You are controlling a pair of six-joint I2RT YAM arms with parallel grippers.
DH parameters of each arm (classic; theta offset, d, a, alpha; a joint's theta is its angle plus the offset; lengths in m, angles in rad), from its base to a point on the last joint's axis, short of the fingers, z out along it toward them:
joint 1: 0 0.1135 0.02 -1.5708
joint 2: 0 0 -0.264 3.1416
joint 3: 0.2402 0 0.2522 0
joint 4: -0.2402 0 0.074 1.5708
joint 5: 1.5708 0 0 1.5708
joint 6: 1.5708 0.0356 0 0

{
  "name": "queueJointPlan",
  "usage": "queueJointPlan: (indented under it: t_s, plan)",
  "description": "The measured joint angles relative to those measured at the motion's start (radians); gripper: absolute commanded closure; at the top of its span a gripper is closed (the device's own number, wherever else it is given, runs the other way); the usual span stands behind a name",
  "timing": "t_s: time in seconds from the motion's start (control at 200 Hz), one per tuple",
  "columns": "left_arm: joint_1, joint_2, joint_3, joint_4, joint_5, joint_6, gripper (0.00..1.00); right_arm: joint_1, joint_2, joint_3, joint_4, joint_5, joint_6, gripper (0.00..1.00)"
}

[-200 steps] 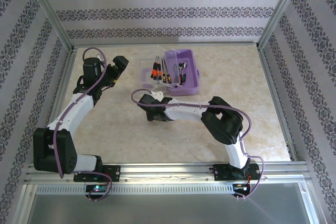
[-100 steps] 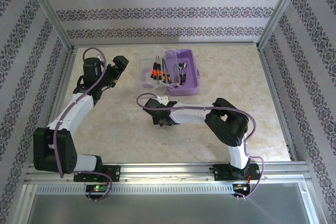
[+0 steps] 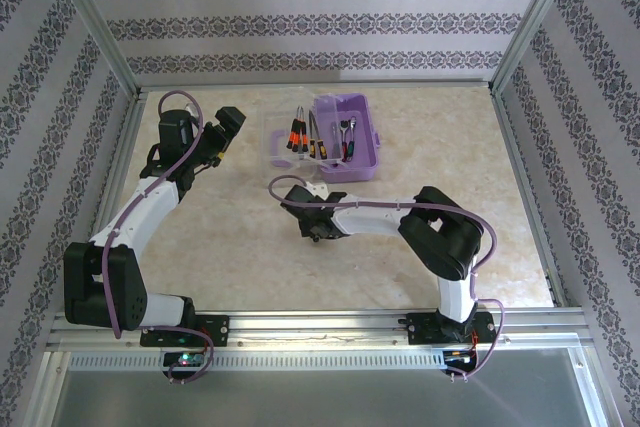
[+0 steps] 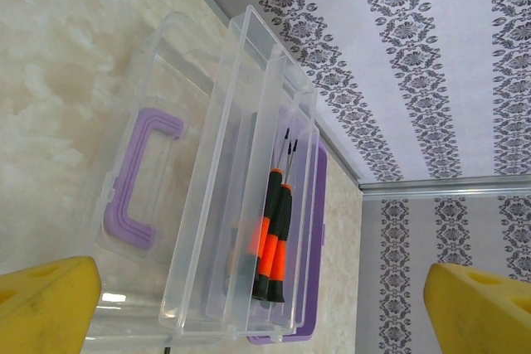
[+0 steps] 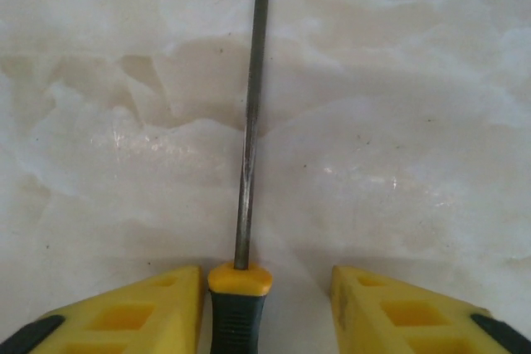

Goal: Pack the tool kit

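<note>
The tool kit's lilac base [image 3: 352,139] stands open at the back of the table, holding small tools. Its clear lid [image 3: 290,140] lies beside it on the left with several red- and orange-handled screwdrivers [image 3: 297,135]. In the left wrist view the clear lid [image 4: 224,163], its purple handle [image 4: 133,180] and three orange-and-black screwdrivers [image 4: 274,238] are close. My left gripper [image 3: 232,119] hangs open just left of the kit. My right gripper [image 5: 265,308] is low over the table, straddling a yellow-and-black-handled screwdriver [image 5: 238,304]. The left finger [image 5: 149,312] is against the handle; a gap remains at the right finger [image 5: 390,312].
The marble tabletop [image 3: 230,247] is bounded by an aluminium frame [image 3: 320,319] and patterned walls. The screwdriver's metal shaft [image 5: 250,105] lies flat on the table, pointing away from my right gripper.
My right arm has shifted to the right and toward the near edge, and its jaws have narrowed around the screwdriver handle. The left arm has not moved.
</note>
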Motion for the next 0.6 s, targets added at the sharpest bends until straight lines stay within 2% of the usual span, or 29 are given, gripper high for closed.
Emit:
queueJointPlan:
  t_s: [0.055,0.275,0.6]
  plan:
    - [0.0,0.0,0.0,0.0,0.003,0.0,0.0,-0.005,0.0,0.0,0.001,-0.005,-0.005,0.67]
    - [0.0,0.0,0.0,0.0,0.01,0.0,0.0,-0.008,0.0,-0.001,0.006,-0.009,-0.01,0.79]
    - [0.0,0.002,0.0,0.0,0.01,0.0,0.0,-0.008,-0.066,-0.091,0.06,-0.034,-0.047,0.81]
